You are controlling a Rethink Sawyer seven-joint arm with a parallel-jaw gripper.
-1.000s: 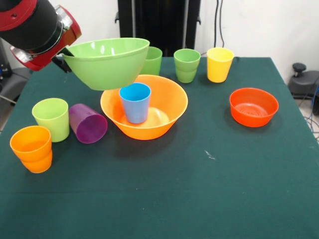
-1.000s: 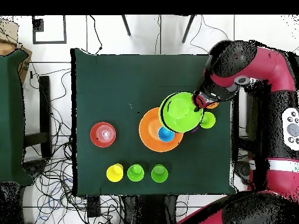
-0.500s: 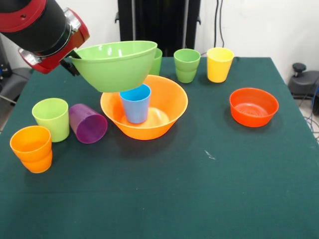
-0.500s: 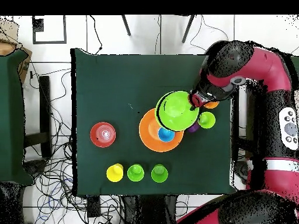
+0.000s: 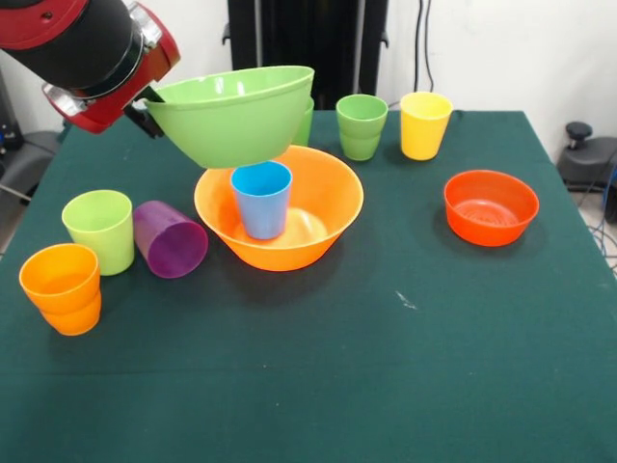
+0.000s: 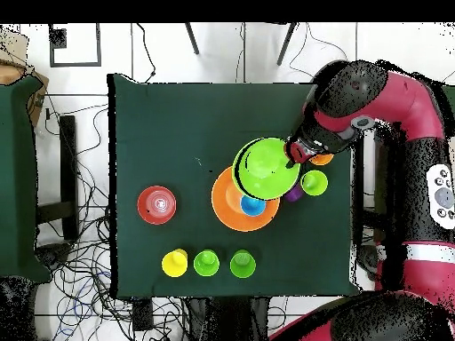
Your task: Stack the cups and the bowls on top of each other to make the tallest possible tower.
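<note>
My gripper (image 5: 151, 108) is shut on the rim of the large lime-green bowl (image 5: 236, 114) and holds it tilted in the air over the large orange bowl (image 5: 318, 207). An upright blue cup (image 5: 261, 198) stands inside the orange bowl, just below the green bowl. In the overhead view the green bowl (image 6: 264, 167) partly covers the orange bowl (image 6: 227, 206) and the blue cup (image 6: 252, 206). The purple cup (image 5: 170, 239) lies on its side at the left.
A lime cup (image 5: 99, 229) and stacked orange cups (image 5: 63, 287) stand at the left. A darker green cup (image 5: 362, 125), a yellow cup (image 5: 424, 124) and another green cup behind the held bowl stand at the far edge. The small red-orange bowl (image 5: 490, 206) sits at the right.
The gripper has carried the lime-green bowl to the right and slightly up, so it now hangs more directly over the orange bowl and blue cup.
</note>
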